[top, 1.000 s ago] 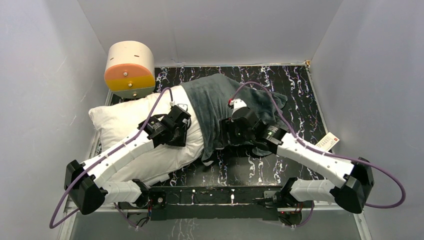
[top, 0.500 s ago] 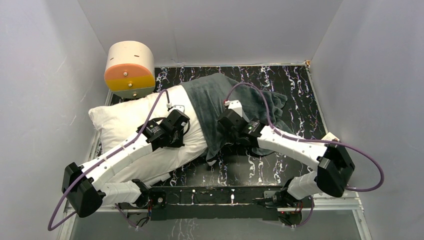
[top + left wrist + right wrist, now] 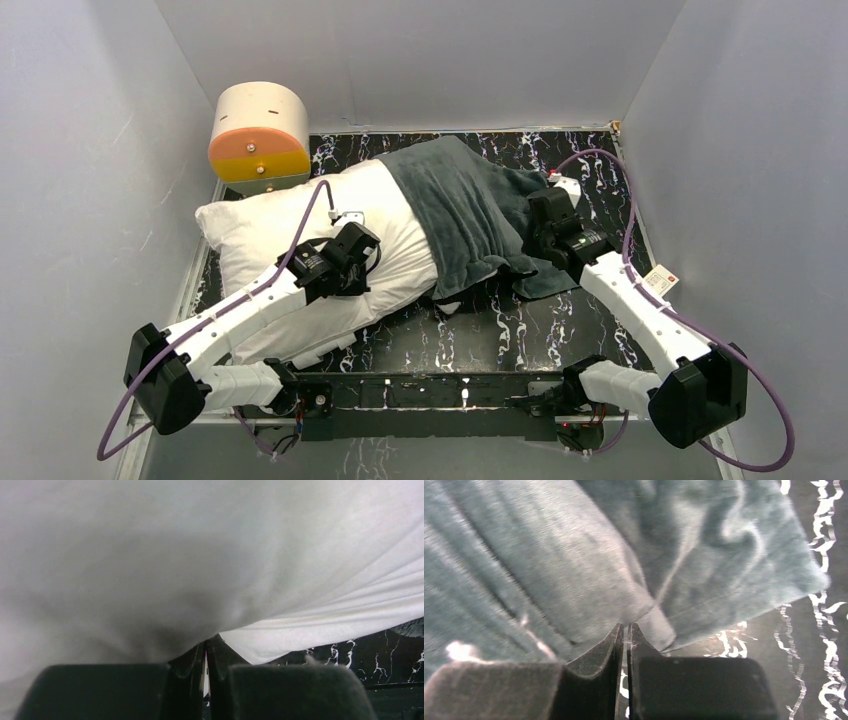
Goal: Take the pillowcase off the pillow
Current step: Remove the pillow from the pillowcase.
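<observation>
The pillowcase (image 3: 470,215) sits mid-frame from above, over the right end of the pillow (image 3: 280,235). Left wrist view: the left hand (image 3: 205,655) pinches the pillow. Right wrist view: the right hand (image 3: 624,637) is shut on nothing, just above the pillowcase. Gripping step, I think; next, tug them apart.

There's a chunky cream drum (image 3: 259,138) with an orange and yellow band parked at about 10 o'clock, by the corner of the black white-veined table (image 3: 520,330). A little white paper tag (image 3: 655,283) sits at the 3 o'clock edge. Plain grey walls (image 3: 420,60) all round.
</observation>
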Controlling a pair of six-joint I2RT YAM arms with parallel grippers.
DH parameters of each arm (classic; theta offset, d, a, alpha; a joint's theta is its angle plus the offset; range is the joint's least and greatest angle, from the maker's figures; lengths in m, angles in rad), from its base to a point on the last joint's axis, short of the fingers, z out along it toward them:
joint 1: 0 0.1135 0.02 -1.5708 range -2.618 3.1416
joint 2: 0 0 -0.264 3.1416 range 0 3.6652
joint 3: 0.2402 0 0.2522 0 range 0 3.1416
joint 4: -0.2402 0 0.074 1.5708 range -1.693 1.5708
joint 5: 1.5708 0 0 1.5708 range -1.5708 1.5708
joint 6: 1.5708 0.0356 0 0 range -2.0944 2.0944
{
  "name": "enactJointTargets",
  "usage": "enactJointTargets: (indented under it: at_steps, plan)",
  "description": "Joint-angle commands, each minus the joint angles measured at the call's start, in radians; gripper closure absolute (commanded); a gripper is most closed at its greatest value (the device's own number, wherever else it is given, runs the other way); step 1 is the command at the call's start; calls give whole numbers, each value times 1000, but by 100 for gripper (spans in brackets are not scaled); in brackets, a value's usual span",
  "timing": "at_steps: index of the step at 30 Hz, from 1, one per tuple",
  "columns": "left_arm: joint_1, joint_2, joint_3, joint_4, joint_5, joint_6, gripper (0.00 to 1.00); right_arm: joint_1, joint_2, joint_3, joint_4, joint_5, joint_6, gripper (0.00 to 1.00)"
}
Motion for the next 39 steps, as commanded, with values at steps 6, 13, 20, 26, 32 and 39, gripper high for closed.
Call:
enactJointTargets:
  at_steps: [6, 13, 20, 26, 32, 39]
  plan:
    - [19, -51, -29, -18, 36, 121, 71, -30, -102, 41, 88, -349, -147, 42]
    - [7, -61, 45, 156, 253, 199, 23, 0, -24, -17, 103, -576, -67, 25]
    - [-98, 165, 167, 112, -17, 217, 14, 74, 135, -5, 113, -380, -45, 47]
    - [-106, 324, 181, 76, -290, 164, 24, 76, 123, -7, 163, -340, -26, 95]
    - [-105, 379, 153, 63, -326, 119, 80, 74, 35, -27, 158, -216, -22, 100]
    - [-93, 308, 51, 59, -315, 62, 100, -14, -33, -16, 81, -50, -26, 100]
